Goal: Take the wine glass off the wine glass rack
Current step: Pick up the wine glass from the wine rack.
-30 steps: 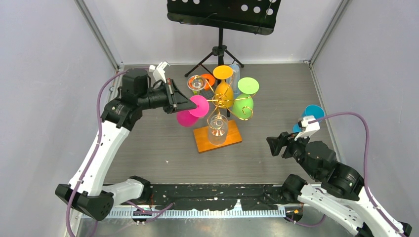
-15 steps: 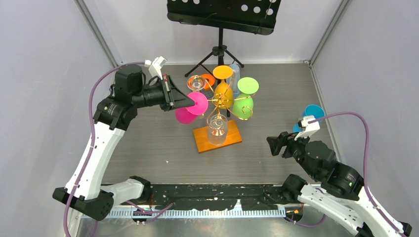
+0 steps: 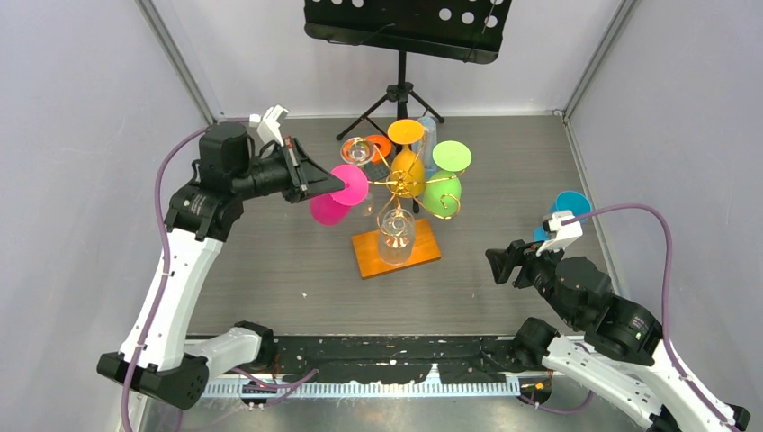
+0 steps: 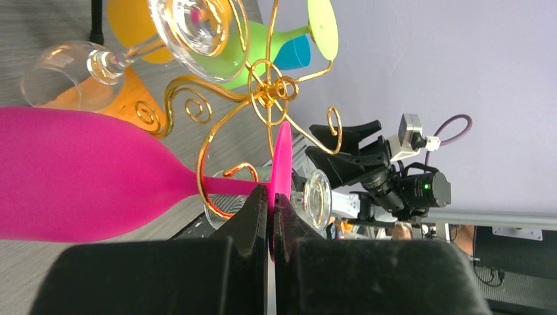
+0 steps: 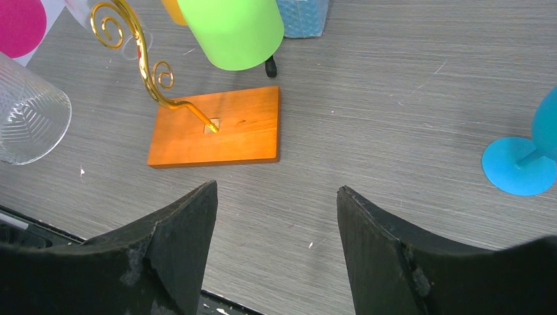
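Left claw (image 4: 270, 200) is shut on the rim of the pink wine glass's (image 4: 79, 174) flat foot. The glass hangs on the wine glass rack (image 4: 266, 92), and its stem appears to be cradled in a curled gold wire arm. Its long axis is laid across the claw's reach, with the bowl off to one side. The stem is judged to need drawing outward, away from the rack's centre and toward the left arm. Well apart, the right claw (image 5: 276, 190) is held wide open and empty above the table (image 5: 394, 98).
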Controlling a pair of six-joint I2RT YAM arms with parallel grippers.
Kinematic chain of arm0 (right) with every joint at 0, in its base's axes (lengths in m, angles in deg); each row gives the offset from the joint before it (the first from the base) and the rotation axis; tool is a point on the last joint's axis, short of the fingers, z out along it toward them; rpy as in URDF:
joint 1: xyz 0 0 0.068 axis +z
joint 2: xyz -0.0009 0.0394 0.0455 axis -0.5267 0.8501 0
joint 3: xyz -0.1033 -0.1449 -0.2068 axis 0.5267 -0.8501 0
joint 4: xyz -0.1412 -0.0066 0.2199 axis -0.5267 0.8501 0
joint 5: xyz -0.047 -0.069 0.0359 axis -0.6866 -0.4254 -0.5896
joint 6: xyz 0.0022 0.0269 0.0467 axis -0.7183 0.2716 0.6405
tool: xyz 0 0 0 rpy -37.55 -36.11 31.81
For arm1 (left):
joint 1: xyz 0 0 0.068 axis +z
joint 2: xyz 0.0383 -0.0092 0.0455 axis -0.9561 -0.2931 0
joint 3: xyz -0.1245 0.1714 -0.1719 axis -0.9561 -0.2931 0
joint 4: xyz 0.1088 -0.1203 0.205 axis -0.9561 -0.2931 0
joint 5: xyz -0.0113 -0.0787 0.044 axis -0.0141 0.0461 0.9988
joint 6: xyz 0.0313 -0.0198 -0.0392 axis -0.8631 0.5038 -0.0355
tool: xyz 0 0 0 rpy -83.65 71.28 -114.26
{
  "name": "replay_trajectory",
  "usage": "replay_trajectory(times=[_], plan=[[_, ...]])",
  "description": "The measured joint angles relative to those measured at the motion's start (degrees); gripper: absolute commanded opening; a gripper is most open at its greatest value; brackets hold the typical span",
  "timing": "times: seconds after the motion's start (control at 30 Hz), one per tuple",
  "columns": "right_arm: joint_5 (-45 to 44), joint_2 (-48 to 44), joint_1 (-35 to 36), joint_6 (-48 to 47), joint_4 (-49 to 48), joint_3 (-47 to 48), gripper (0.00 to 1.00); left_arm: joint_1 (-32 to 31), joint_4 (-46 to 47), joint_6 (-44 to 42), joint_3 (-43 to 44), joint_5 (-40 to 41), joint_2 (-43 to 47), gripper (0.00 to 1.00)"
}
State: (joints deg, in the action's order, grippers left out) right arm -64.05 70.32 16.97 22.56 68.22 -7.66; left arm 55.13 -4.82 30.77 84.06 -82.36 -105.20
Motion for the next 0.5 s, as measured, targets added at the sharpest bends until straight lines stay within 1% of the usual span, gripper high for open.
replay_trajectory(times=[0.3,0.5], plan=[[0.0,0.0,0.0,0.0,0.0,0.0,0.73,2.7,5.9,6.3,-4.5,-1.1,1.5,0.0],[-0.1,-0.9,0.0,0.0,0.2,0.0,0.73,3.0,9.2,9.9,-5.1,-2.3,1.4,0.0]])
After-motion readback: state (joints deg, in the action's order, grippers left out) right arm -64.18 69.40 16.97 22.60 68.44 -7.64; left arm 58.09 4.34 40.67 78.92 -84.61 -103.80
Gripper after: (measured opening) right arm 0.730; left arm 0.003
